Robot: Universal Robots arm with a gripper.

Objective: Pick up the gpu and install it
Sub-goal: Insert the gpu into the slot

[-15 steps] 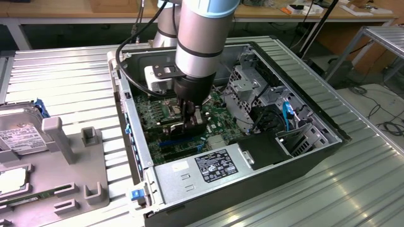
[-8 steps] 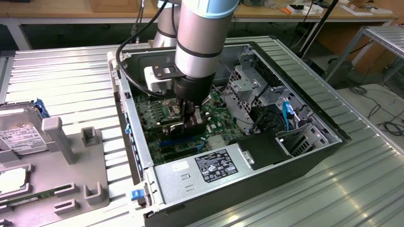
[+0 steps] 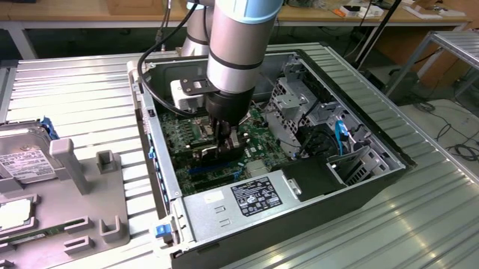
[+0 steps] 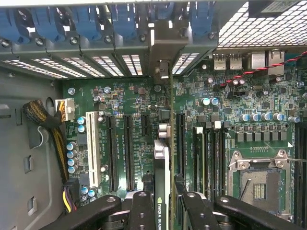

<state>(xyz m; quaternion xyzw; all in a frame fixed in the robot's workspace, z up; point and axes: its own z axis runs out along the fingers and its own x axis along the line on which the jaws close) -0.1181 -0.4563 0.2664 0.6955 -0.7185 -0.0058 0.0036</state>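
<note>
**GPU (image 4: 161, 163) gripped inside the open case**

The gripper (image 4: 166, 201) is clamping the GPU from both sides, its 2 fingers (image 4: 141, 211) pressing against the card's faces. The card is standing on edge over the green motherboard (image 4: 120, 96), running between the long black expansion slots (image 4: 128, 148) and pointing toward the rear slot covers (image 4: 96, 64) with their blue latches. I cannot tell whether it is seated in a slot. In the exterior view the arm (image 3: 235, 50) is reaching straight down into the computer case (image 3: 359, 185), beside the power supply (image 3: 239, 199). A hard drive (image 3: 22, 162) is lying well apart at the exterior view's left.
</note>
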